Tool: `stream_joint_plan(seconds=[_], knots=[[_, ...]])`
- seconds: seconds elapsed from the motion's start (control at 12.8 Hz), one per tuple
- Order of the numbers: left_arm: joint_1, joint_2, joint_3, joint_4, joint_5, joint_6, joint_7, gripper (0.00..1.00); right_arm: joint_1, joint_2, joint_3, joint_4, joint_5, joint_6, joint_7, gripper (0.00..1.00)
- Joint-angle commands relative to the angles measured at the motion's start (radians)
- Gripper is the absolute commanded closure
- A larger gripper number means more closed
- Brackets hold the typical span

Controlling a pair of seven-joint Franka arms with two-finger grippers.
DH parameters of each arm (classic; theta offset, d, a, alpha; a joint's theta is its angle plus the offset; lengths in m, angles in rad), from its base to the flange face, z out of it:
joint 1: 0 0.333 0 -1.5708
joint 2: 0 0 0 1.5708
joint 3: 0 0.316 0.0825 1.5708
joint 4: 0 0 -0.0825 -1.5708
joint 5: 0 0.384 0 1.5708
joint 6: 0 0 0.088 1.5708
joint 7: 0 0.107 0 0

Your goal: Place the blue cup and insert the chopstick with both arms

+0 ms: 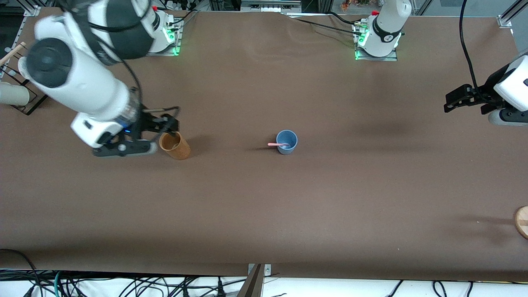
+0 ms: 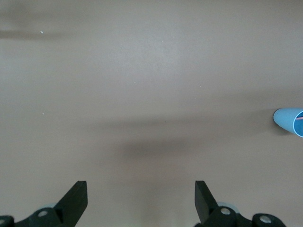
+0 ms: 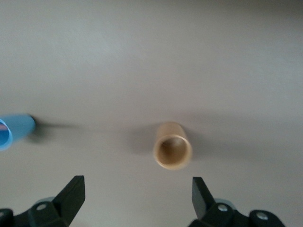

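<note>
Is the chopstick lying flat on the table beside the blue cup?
No. In the front view the chopstick sits in the blue cup, its pink end sticking out over the rim.

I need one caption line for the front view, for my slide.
Chopstick rests in the upright blue cup at mid-table; both open grippers, right over the brown cup, left, hold nothing.
</note>
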Motion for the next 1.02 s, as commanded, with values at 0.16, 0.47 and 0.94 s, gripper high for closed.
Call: stream_joint_plan(seconds=[0.16, 0.47, 0.94], knots=[[-0.007, -0.009, 0.004, -0.007, -0.02, -0.005, 0.019, 0.0, -0.14, -0.26, 0.08, -0.277, -0.039, -0.038, -0.07, 0.0], [-0.007, -0.009, 0.004, -0.007, -0.02, -0.005, 0.019, 0.0, -0.157, -0.256, 0.097, -0.248, -0.065, -0.062, -0.072, 0.0], [-0.008, -0.009, 0.002, -0.007, -0.02, -0.005, 0.019, 0.0, -0.157, -0.241, 0.099, -0.224, -0.077, -0.065, -0.081, 0.0]])
